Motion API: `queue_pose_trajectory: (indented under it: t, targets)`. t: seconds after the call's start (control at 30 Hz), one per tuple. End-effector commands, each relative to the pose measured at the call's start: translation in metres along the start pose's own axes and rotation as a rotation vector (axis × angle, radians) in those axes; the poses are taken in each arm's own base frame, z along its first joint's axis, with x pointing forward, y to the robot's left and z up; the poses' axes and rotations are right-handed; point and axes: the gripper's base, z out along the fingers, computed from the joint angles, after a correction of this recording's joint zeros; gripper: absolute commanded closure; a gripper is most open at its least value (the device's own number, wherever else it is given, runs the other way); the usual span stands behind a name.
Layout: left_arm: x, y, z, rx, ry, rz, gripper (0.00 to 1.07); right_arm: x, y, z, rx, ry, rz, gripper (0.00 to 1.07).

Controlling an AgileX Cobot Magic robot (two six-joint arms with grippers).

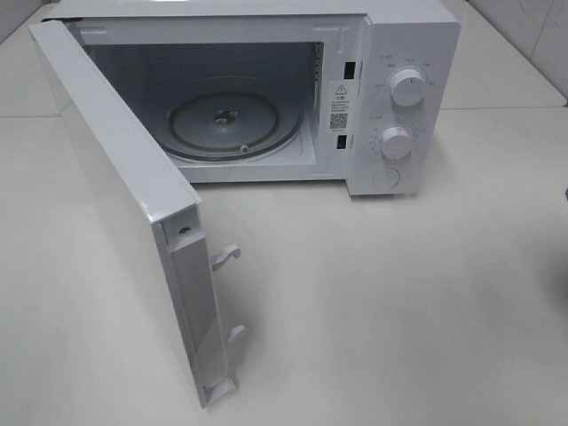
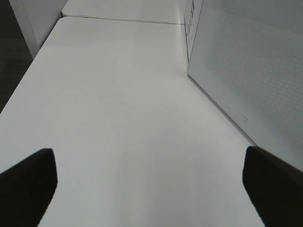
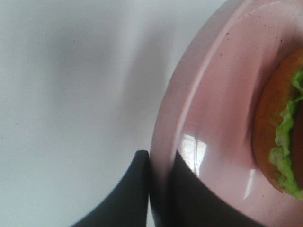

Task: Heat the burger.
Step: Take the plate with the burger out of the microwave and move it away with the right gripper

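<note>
The microwave (image 1: 266, 98) stands at the far side of the white surface (image 1: 399, 302). Its door (image 1: 124, 213) is swung fully open toward the left of the exterior high view, with two latch hooks (image 1: 226, 256) projecting from its free edge. The cavity is exposed, and the glass turntable (image 1: 235, 124) lies flat on the cavity floor with nothing on it. The control panel on the right of the housing carries two round knobs, the upper knob (image 1: 408, 87) and the lower knob (image 1: 396, 142), with a round button (image 1: 385, 178) below them.

Neither arm appears in the exterior high view.

Left gripper (image 2: 149, 184): the fingers (image 2: 28, 184) are spread wide apart and hold nothing. They hang above the bare surface, with the perforated outer face of the open door beside them.

Right gripper (image 3: 158, 189): the fingers (image 3: 132, 194) are closed almost fully, pinching the rim of the pink plate (image 3: 213, 118), one finger on each face of the rim. The burger (image 3: 279, 132) rests on this plate, toward the side away from the grip; only part of the tan-brown bun and the green lettuce edge is in frame. The white surface lies beyond the plate.
</note>
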Motion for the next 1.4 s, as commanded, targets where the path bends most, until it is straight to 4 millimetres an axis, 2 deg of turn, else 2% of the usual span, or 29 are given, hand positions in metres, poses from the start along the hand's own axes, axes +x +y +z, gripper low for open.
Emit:
queue_pose_trajectory:
  t: [0.03,0.5,0.97,1.23,1.3,1.33,1.4]
  targets:
    - [-0.001,0.000,0.000,0.003,-0.014,-0.002,0.06,-0.004,-0.003,0.011,0.051,0.012,0.002,1.02]
    - [-0.001,0.000,0.000,0.003,-0.014,-0.002,0.06,-0.013,0.025,0.044,-0.007,0.080,0.044,1.02]
    - [-0.001,0.000,0.000,0.003,-0.014,-0.002,0.06,-0.017,0.043,0.058,-0.079,0.090,0.067,0.99]
    - [-0.001,0.000,0.000,0.003,-0.014,-0.002,0.06,-0.015,0.045,0.058,-0.103,0.114,0.116,0.87]
    - [-0.001,0.000,0.000,0.003,-0.014,-0.002,0.06,-0.015,0.046,0.058,-0.115,0.110,0.125,0.77]
    - [-0.001,0.000,0.000,0.003,-0.014,-0.002,0.06,-0.015,0.046,0.058,-0.115,0.110,0.125,0.77]
    - [-0.001,0.000,0.000,0.003,-0.014,-0.002,0.06,-0.016,0.047,0.057,-0.132,0.106,0.141,0.64]
